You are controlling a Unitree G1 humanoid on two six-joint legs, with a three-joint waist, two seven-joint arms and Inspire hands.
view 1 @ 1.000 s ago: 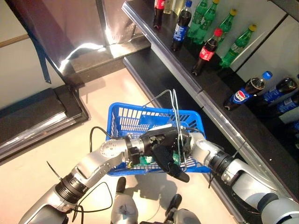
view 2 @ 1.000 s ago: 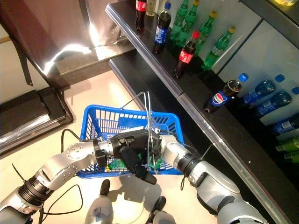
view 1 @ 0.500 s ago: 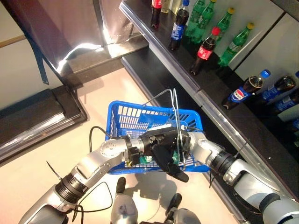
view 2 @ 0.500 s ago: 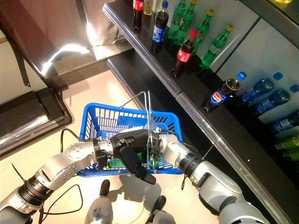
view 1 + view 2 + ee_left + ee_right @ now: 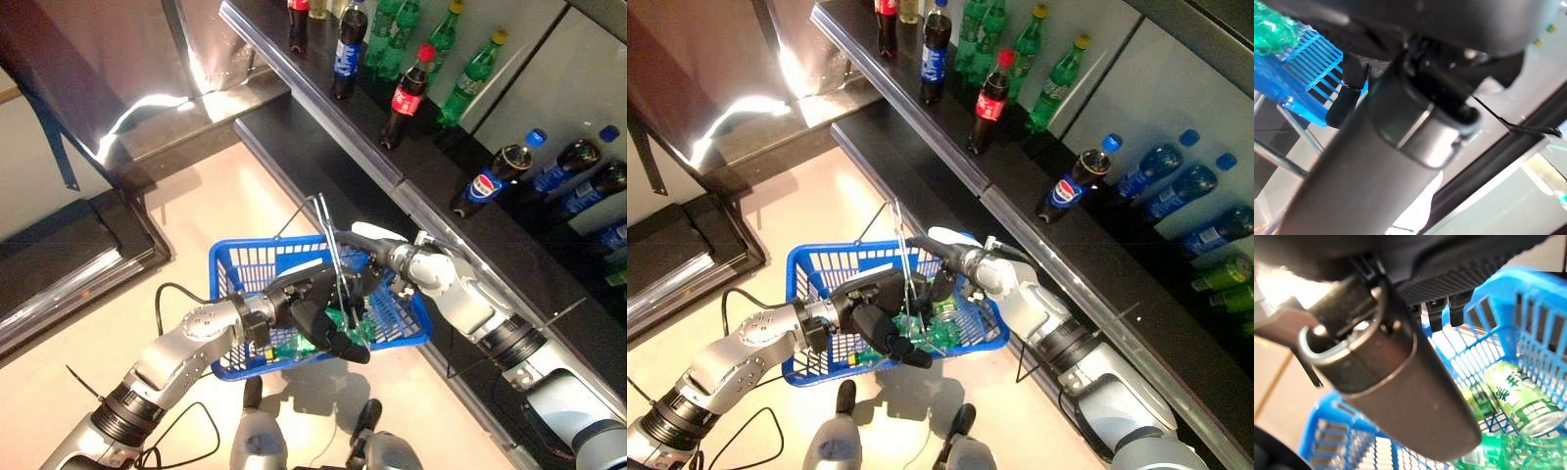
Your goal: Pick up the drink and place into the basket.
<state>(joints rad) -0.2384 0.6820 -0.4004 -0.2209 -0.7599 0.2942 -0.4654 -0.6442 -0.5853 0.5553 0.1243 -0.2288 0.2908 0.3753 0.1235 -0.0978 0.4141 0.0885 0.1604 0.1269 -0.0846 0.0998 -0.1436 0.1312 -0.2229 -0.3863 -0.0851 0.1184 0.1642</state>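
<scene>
The blue basket [image 5: 257,247] hangs in front of me, off the floor. My left hand [image 5: 315,311] is shut on its thin wire handles [image 5: 328,227]. Green drinks [image 5: 341,325] lie in the basket; the right wrist view shows a green can [image 5: 1520,400] and a green bottle [image 5: 1488,456] on its bottom. My right hand [image 5: 370,245] is open and empty. It hovers over the basket's far right rim, with its white-covered back on top and its fingers [image 5: 1440,316] pointing down into the basket [image 5: 1508,289].
A dark shelf [image 5: 323,108] runs along the right, close behind the basket. On it stand cola bottles [image 5: 405,96] and green bottles [image 5: 476,67]. A blue-capped cola bottle [image 5: 496,182] stands on the same level. A dark low platform [image 5: 69,255] lies at the left.
My right hand has come up out of the basket to its far right rim. The camera has shifted, and the basket now hangs a little more to the left.
</scene>
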